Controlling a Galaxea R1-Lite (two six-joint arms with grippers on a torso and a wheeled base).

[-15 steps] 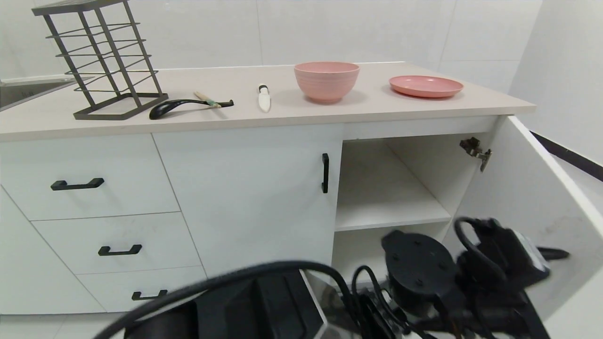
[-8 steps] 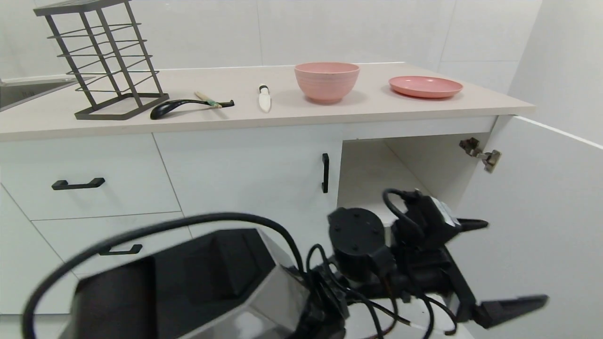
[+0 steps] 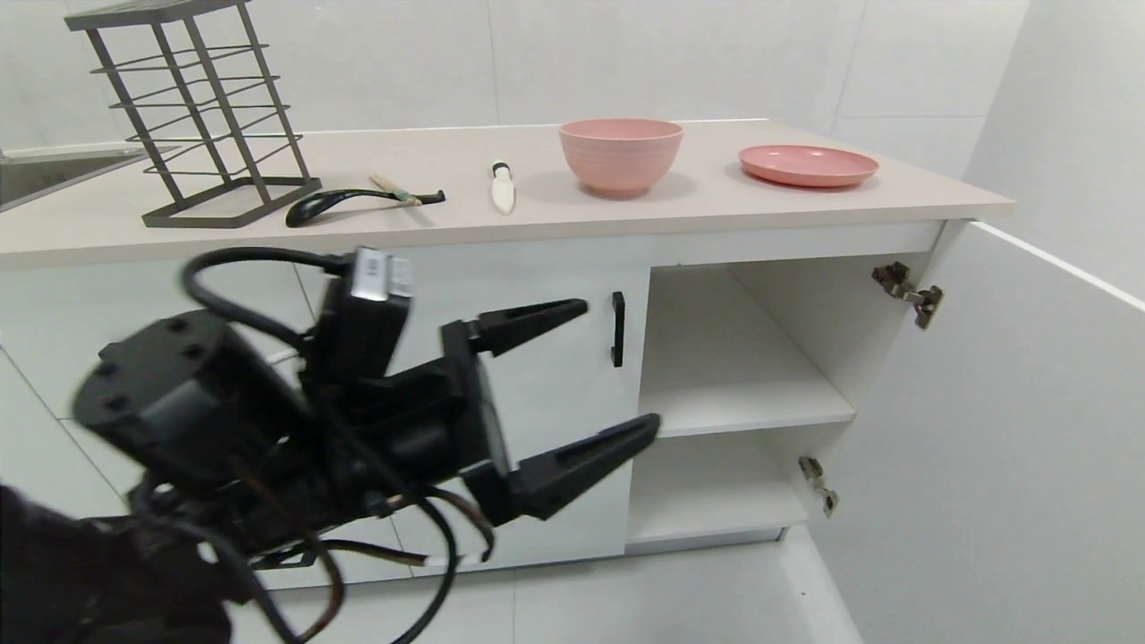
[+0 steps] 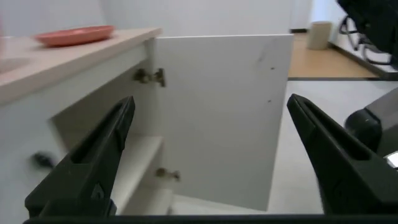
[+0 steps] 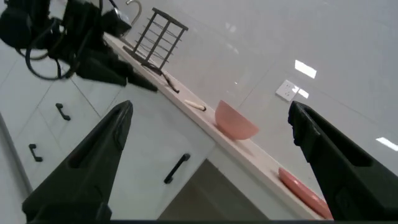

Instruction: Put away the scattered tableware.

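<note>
Tableware is laid out on the counter [image 3: 716, 204] across the upper part of the head view. One pink bowl [image 3: 621, 154] is at upper centre and one pink plate [image 3: 809, 164] is right of it, apart. One white knife [image 3: 502, 186] is left of the bowl. One black spoon [image 3: 353, 199] is further left, with one wooden stick [image 3: 394, 187] touching its handle; whether the stick is single or a pair cannot be told. All are judged light, stiff, smooth and a bit slippery, probably plastic, not very fragile. The bowl would be taken over its rim and the plate at its low edge, where only a shallow pinch is offered. Spoon and knife would be taken mid-handle; both lie flat and are hard to get under. One wire rack [image 3: 192, 116] is at upper left. One cabinet [image 3: 805, 304] at centre right has its door [image 3: 1011, 429] swung open; two shelves [image 3: 733, 394] are counted. The left gripper [image 3: 617, 362] is at centre left, fingers spread wide, nothing held. The right gripper [image 5: 210, 109] is likewise spread wide and holds nothing.
</note>
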